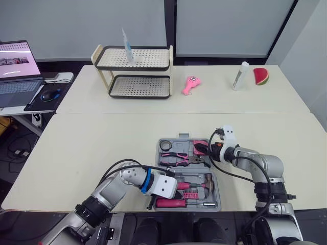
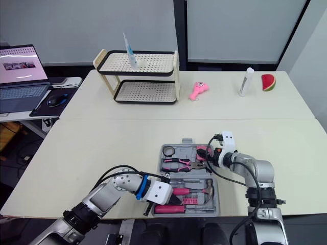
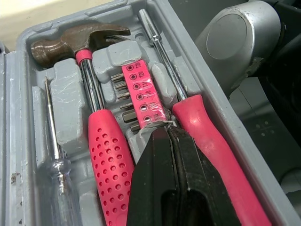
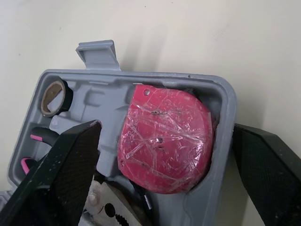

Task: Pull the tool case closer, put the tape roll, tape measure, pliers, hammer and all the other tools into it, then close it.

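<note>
The grey tool case (image 1: 216, 190) lies opened flat near the table's front edge. Its far half holds the tape roll (image 1: 165, 145), pink-handled pliers (image 1: 176, 160) and the pink tape measure (image 4: 162, 141). The near half holds the hammer (image 3: 89, 94), a pink bit holder (image 3: 141, 92), a pink-handled screwdriver (image 3: 207, 136) and a clear-handled screwdriver (image 3: 56, 160). My left gripper (image 3: 164, 132) is shut with nothing in it, its tip over the bit holder. My right gripper (image 4: 162, 126) is open and straddles the tape measure, one finger inside the case, the other outside its wall.
A two-tier rack (image 1: 134, 71), a pink toy (image 1: 191, 84), a white bottle (image 1: 240, 75) and a watermelon slice (image 1: 261, 76) stand along the table's far side. A laptop (image 1: 18, 66) and a mouse (image 1: 49, 95) sit on a side table at the left.
</note>
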